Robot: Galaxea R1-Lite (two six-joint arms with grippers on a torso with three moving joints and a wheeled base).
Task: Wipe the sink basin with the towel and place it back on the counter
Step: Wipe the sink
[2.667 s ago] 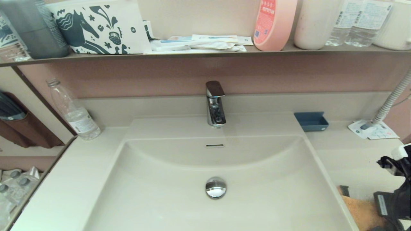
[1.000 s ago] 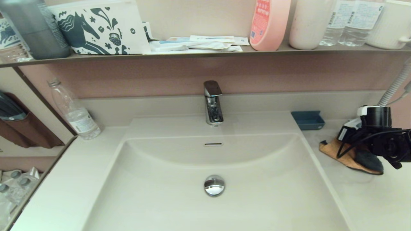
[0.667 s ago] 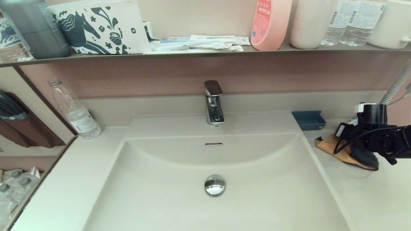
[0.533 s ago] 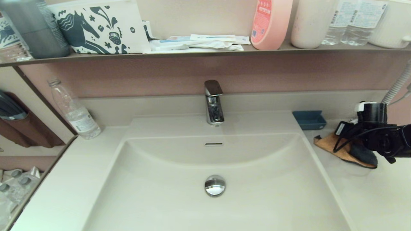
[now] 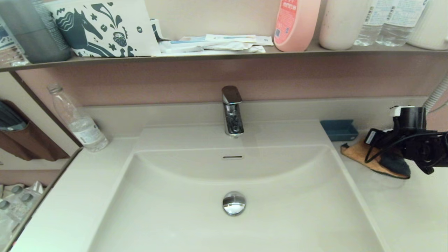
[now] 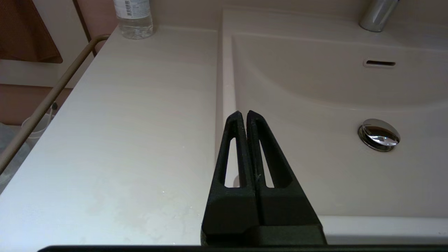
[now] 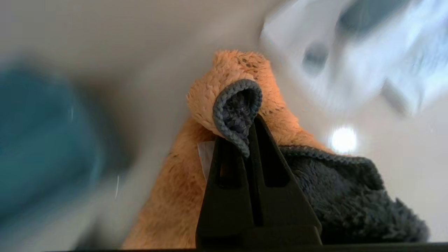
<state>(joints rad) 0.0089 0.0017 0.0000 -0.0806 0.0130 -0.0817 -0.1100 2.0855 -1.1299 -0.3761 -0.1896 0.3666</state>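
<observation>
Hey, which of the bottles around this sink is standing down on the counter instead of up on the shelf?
The clear water bottle at the back left of the counter, standing upright. The pink bottle and the others stand on the shelf.

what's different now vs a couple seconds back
The right gripper, shut on the towel, has carried it from the counter's near right corner back toward the blue tray. The left gripper stayed shut over the counter's left side; sink basin unchanged.
</observation>
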